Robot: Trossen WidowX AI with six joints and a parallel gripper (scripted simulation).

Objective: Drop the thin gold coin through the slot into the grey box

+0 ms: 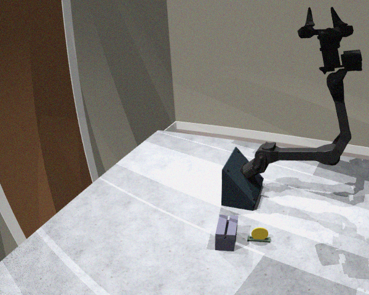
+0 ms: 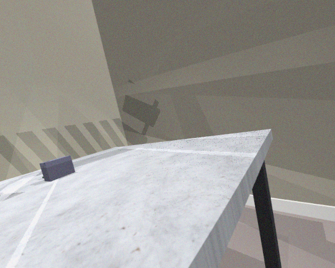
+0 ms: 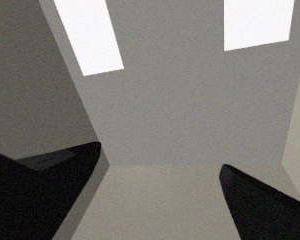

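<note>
Now, up goes the arm (image 1: 343,117), reaching high above the marbled desk (image 1: 130,216) (image 2: 138,196), its end effector (image 1: 320,11) (image 3: 160,159) aimed upward, fingers spread wide apart with nothing pinched between them! Down below, well apart from those fingertips, the gold coin (image 1: 259,233) stands upright on its edge in the shallow green holder (image 1: 258,239), and what a bright little disc it is! Just beside the holder sits the grey box (image 1: 225,238) (image 2: 59,169), looking faintly purple, the narrow dark slot (image 1: 227,227) running along its lid; the coin is outside the box. Behind the pair, near the box, rises the dark wedge-shaped mount (image 1: 230,187), and the arm springs from its sloping face. Over at the wrist view, it's two black fingers framing a plain wall and two bright white panels (image 3: 92,37) (image 3: 257,22), with neither coin nor box in sight.
</note>
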